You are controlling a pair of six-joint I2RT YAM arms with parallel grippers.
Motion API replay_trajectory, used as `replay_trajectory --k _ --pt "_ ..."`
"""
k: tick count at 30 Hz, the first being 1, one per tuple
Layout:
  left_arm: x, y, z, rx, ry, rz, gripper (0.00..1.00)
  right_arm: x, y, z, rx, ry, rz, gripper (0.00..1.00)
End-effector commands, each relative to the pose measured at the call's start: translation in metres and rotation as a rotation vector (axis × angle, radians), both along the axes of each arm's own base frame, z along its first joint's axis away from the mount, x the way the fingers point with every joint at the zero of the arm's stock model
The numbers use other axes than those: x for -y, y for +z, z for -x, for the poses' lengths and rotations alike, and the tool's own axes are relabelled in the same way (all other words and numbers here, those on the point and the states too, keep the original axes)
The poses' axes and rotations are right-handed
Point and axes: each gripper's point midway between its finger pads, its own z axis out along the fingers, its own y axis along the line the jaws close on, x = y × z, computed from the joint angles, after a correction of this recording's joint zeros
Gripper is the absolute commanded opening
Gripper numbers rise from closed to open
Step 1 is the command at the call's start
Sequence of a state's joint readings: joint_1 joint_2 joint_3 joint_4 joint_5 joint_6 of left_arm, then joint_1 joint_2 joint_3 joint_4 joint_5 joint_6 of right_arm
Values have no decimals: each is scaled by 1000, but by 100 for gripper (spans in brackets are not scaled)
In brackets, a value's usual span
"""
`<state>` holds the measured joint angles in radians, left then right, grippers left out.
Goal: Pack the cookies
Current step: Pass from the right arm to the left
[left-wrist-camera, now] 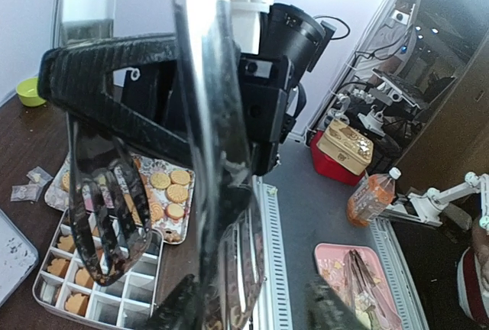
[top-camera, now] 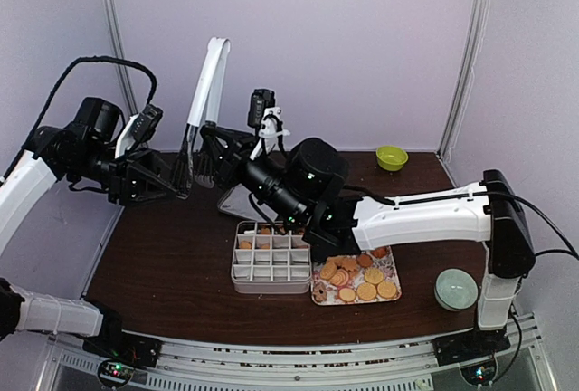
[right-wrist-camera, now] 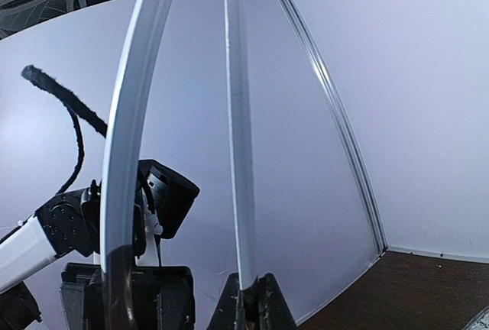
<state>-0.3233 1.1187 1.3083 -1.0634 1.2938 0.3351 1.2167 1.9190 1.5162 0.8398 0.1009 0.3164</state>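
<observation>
Pinching the tongs (top-camera: pixel 207 83) near their black tips, your right end effector (top-camera: pixel 215 151) holds them handles up; your left end effector (top-camera: pixel 177 178) sits beside those tips, its grip impossible to tell. The cookies (top-camera: pixel 362 281) lie on the floral tray (top-camera: pixel 395 267) and in the divided box (top-camera: pixel 271 271).

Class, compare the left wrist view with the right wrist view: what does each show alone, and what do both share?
Left wrist only: the cookies, the divided box with some cookies already in it, and the green bowl. Right wrist only: the left arm with its black cable. Both: the tongs, seen close up.
</observation>
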Motion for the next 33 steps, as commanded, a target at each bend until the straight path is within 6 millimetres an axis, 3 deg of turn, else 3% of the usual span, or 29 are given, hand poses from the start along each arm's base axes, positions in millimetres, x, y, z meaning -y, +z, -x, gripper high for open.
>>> replay_trajectory --k 1,6,7,8,11,12,13,14,18,21,24,25,26,29,33 --pt "6 0 -4 -24 -30 20 40 3 22 3 49 7 -68 0" --pt "9 -2 -11 -32 -32 15 8 3 23 9 64 38 -53 0" --pt "9 -1 -13 -33 -30 14 0 2 24 12 67 49 -43 1" --pt "9 -1 -14 -30 -29 13 0 2 23 13 71 56 -27 9" --pt "9 1 -15 -15 -23 10 0 11 15 16 73 73 34 43" --pt "9 0 -15 -8 -20 7 0 15 10 16 64 88 60 63" --pt "8 -1 -15 -3 -14 1 0 22 5 14 51 104 82 94" --pt "8 -3 -16 -1 -11 -5 0 29 0 12 27 117 107 99" --pt "7 -5 -9 -1 -28 -3 0 69 -18 3 -76 93 152 100" --pt "6 -7 -6 10 -38 -13 0 112 -17 -12 -196 30 72 100" --pt "5 -12 -3 27 -48 -40 0 127 -3 2 -123 190 -39 100" --pt "5 -14 -2 28 -53 -50 0 119 -9 -1 -155 242 -1 100" --pt "4 -15 1 29 -65 -54 0 108 2 -3 -162 290 34 100" --pt "6 -12 8 12 -108 -47 0 65 -10 5 -186 424 207 93" --pt "6 -6 17 12 -151 -32 0 39 -11 12 -161 456 263 84"
